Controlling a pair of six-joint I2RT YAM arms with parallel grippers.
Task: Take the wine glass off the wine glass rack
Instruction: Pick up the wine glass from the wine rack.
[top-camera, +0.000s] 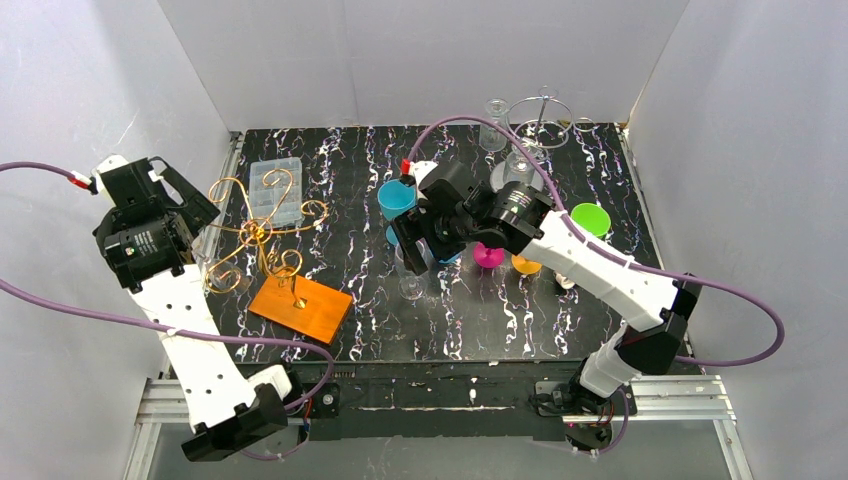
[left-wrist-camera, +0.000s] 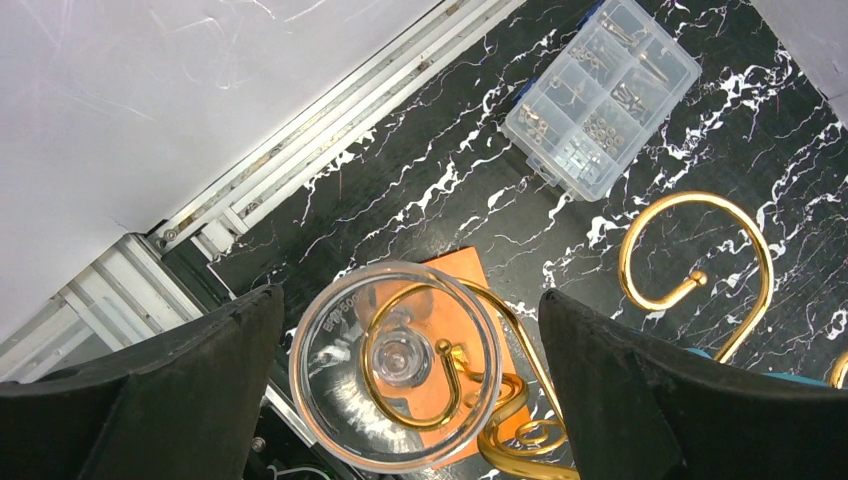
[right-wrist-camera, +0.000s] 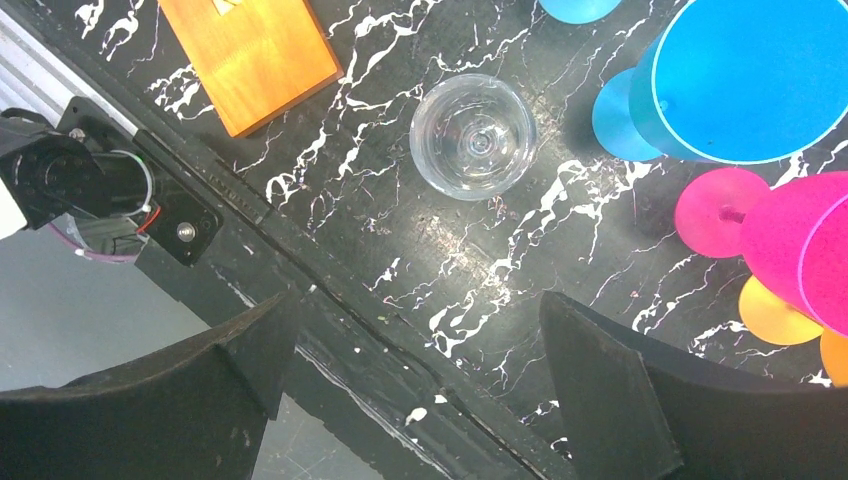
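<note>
Rack (top-camera: 262, 240) left on table (top-camera: 450, 330), glass (left-wrist-camera: 395, 365) hanging on it, box (top-camera: 275, 190) behind rack, second glass (top-camera: 411, 285) centre, cups (top-camera: 488, 256) right of it, far rack (top-camera: 541, 118) far right

Plain white walls (top-camera: 400, 60) close in a black, white-veined tabletop (top-camera: 440, 320) on three sides. An aluminium rail (top-camera: 165, 398) lines its near edge, above grey floor (top-camera: 450, 460). The light is even.

Wine glass (left-wrist-camera: 395, 365) clear and glossy, rack (top-camera: 258, 234) of polished golden wire (base (top-camera: 300, 308) smooth orange wood)
</note>
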